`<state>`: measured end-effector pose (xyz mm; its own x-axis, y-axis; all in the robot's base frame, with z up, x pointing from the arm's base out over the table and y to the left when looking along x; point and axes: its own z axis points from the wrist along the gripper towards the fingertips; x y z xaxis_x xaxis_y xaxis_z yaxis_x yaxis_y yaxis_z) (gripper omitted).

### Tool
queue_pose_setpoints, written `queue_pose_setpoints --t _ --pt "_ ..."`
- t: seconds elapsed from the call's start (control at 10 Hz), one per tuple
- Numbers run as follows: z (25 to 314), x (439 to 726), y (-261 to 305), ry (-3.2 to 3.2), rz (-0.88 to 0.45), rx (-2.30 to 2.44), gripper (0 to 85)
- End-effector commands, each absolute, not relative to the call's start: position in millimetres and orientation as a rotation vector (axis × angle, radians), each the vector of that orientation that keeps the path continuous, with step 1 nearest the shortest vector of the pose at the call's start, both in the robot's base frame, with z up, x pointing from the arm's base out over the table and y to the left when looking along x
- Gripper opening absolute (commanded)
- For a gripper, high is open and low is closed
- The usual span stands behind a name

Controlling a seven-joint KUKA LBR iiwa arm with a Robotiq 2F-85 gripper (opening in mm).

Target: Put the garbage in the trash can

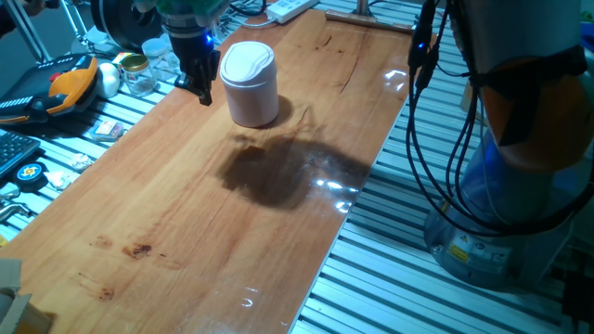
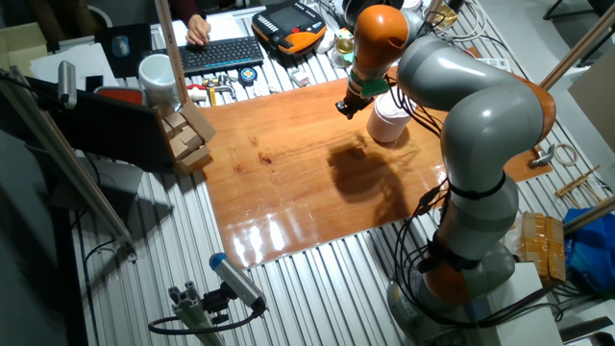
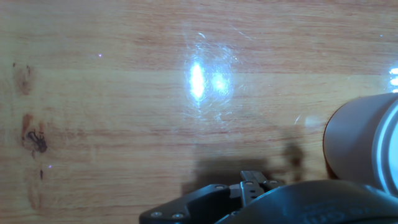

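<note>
Wooden tabletop [image 1: 186, 213] fills part of both fixed views, a long bare board with slatted metal framing along its sides. Near its far end stands the trash can [image 1: 249, 83], upright, its domed lid on. The gripper [image 1: 199, 88] hangs just beside the can, on the side toward the board's cluttered edge, fingertips well above the wood but apart from the can wall. In the hand view the can's rim [image 3: 367, 140] shows at the right edge and the fingers are partly hidden under the hand body, so whether the jaws stand apart or together cannot be told; from the fixed views they look dark and close-set, nothing seen between them. The garbage shows in no view. Beyond the hand, past the board's edge, sit a glass jar [image 1: 139, 74], an orange pendant [image 1: 70, 82] and small scraps. Toward the near end, wood lies open, shadow only.
</note>
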<state>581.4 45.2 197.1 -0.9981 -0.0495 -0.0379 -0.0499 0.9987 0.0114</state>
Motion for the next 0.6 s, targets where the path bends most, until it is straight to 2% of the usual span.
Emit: queue_pose_setpoints --t 0.0,0.5 --pt "197.0 581.5 45.3 3.103 0.020 -0.077 0.0" --pt "197.0 582.0 46.2 3.102 0.015 -0.072 0.0"
